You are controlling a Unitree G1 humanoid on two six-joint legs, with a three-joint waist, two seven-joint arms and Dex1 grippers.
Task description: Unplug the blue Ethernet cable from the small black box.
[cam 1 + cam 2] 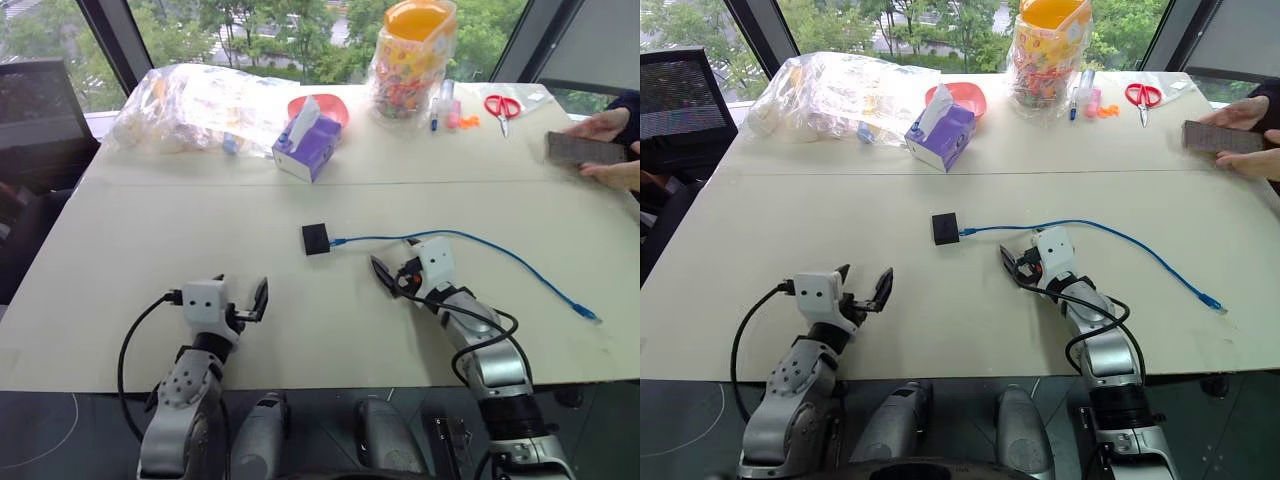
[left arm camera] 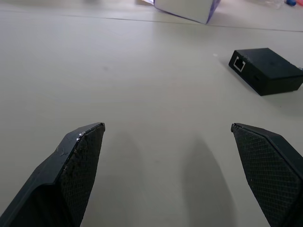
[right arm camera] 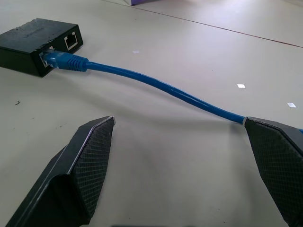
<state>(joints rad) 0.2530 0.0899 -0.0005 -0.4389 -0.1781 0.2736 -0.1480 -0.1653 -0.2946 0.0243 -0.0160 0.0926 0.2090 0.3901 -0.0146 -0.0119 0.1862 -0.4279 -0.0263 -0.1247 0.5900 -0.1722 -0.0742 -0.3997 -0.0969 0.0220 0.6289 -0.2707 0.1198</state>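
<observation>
Cable end sits plugged into the small black box (image 1: 316,238) mid-table; the blue Ethernet cable (image 3: 156,85) arcs past the right gripper (image 3: 189,161), fingers spread wide and empty just beside it; left gripper (image 2: 182,165) hangs equally spread, well away from the box.

table (image 1: 890,215): pale top, seam running across its far part
small black box (image 1: 945,228): flat, mid-table, blue Ethernet cable (image 1: 1120,237) still plugged into its right side
cable run: arcs right past the right gripper (image 1: 1019,263), free clear plug (image 1: 1211,300) lying near the right edge
right gripper: fingers spread, just right of and nearer than the box, not touching it
left gripper (image 1: 864,287): fingers spread, over bare table, well apart from the box
far side: purple tissue box (image 1: 941,130), red bowl (image 1: 962,98), clear plastic bag (image 1: 835,95), jar with orange lid (image 1: 1047,55), red scissors (image 1: 1141,97)
far right: person's hands (image 1: 1240,135) on a dark flat object
</observation>
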